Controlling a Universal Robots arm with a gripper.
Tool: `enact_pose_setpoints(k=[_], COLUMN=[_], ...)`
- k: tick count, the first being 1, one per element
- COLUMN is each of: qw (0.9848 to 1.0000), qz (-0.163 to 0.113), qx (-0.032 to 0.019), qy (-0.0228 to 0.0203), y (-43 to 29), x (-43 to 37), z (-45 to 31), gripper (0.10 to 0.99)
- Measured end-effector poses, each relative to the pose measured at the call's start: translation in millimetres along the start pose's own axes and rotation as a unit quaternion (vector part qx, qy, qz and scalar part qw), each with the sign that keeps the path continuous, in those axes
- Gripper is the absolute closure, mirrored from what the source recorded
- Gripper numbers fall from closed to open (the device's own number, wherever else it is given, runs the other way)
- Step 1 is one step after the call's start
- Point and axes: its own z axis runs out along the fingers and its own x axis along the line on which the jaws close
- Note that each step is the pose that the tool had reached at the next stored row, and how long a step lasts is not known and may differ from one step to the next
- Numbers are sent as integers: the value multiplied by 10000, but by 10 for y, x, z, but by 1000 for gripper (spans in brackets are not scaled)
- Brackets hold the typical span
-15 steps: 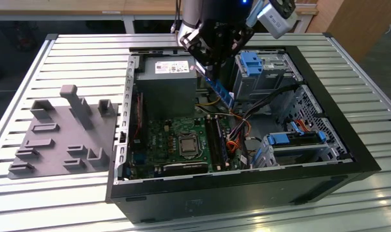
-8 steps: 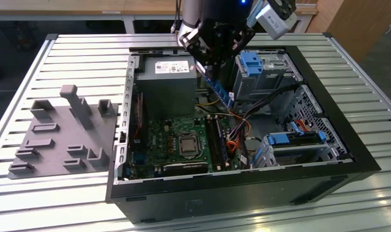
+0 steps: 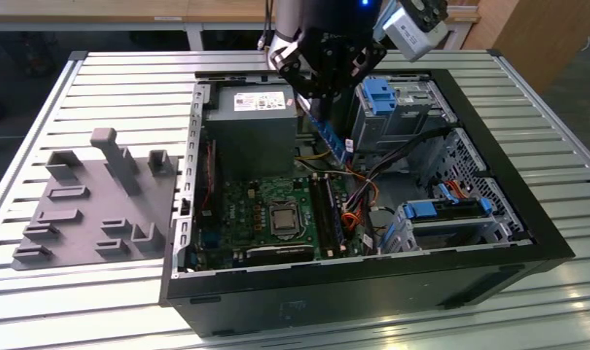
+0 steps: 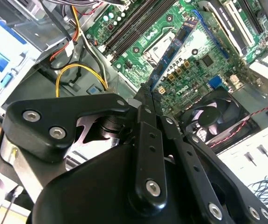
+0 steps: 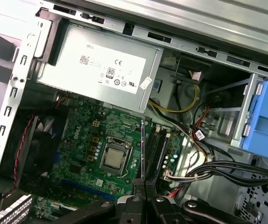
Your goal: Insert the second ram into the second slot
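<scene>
Slatted desk (image 3: 110,80), case (image 3: 353,306) lying open. Your pincer (image 4: 147,95) is clamped on the ram (image 4: 173,51), hanging over the board (image 3: 265,197); slots (image 3: 326,208) sit below, so it isn't seated yet.

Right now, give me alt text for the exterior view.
The arm's gripper holds the second ram, a thin blue stick, over the motherboard inside an open computer case. A grey fixture lies on the table at the exterior view's left.

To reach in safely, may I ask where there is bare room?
Bare table slats lie to the exterior view's right of the case and around the grey fixture. Inside, cables crowd near the gripper and second ram.
</scene>
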Motion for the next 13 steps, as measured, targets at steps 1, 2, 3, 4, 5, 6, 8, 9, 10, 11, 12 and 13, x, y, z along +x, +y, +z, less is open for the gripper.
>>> enact_pose_setpoints(k=[1, 2, 3, 4, 5, 6, 8, 9, 10, 11, 12, 13], qw=[10000, 10000, 9999, 9998, 9997, 9996, 9993, 9991, 9989, 9987, 9984, 9981], qz=[39, 84, 133, 181, 231, 277, 367, 414, 460, 508, 557, 610], qx=[2, 5, 9, 13, 15, 18, 21, 22, 23, 25, 27, 29], qy=[1, 1, 2, 3, 3, 3, 4, 4, 4, 4, 5, 5], y=[0, 0, 0, 0, 0, 0, 0, 0, 0, 0, 0, 0], x=[0, 0, 0, 0, 0, 0, 0, 0, 0, 0, 0, 0], z=[0, 0, 1, 1, 1, 1, 1, 1, 1, 1, 1, 2], gripper=[969, 969, 969, 969, 969, 969, 969, 969, 969, 969, 969, 969])
